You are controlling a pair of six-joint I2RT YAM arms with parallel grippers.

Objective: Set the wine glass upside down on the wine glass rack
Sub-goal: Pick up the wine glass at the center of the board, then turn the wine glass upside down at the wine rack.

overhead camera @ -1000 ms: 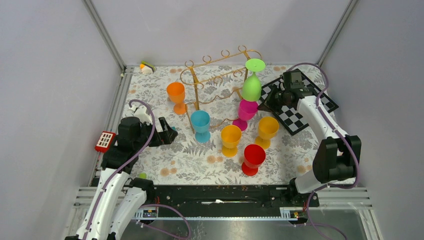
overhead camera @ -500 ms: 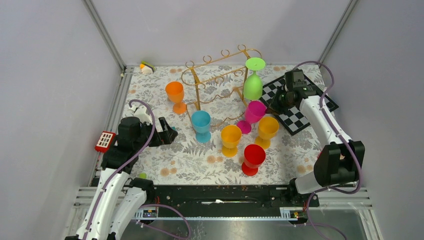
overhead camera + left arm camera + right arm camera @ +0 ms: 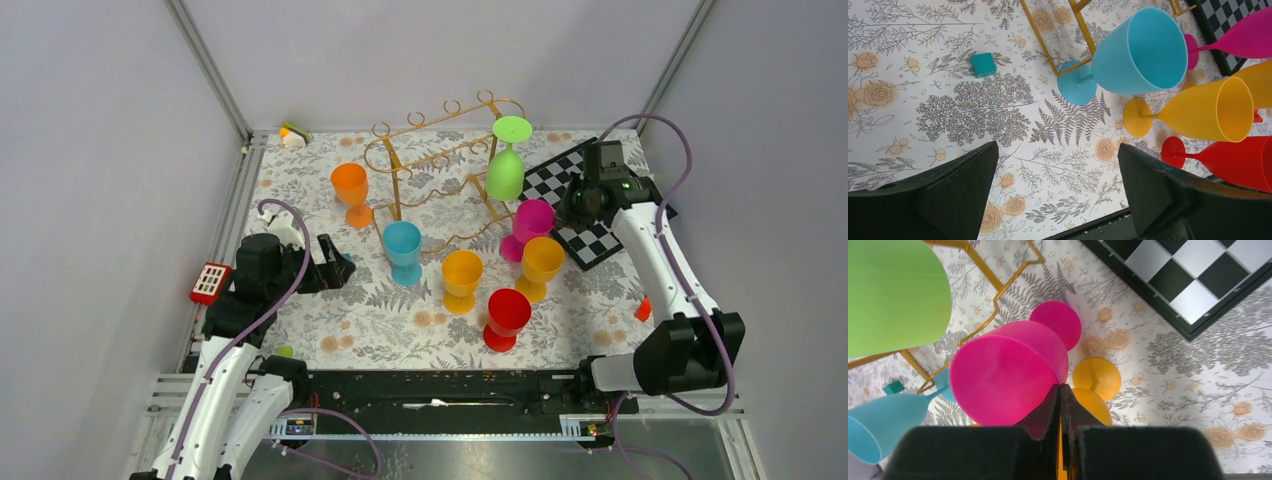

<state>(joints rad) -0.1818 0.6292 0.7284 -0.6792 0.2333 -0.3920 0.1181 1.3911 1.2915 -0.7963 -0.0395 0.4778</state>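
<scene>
Pink glass [image 3: 1003,370] in shut right jaws

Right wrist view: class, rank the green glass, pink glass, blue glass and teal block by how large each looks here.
Largest: pink glass and green glass look alike; the frame cuts off the green one, so I won't rank them.
Next: blue glass, partly out of frame.
Smallest: teal block.
</scene>
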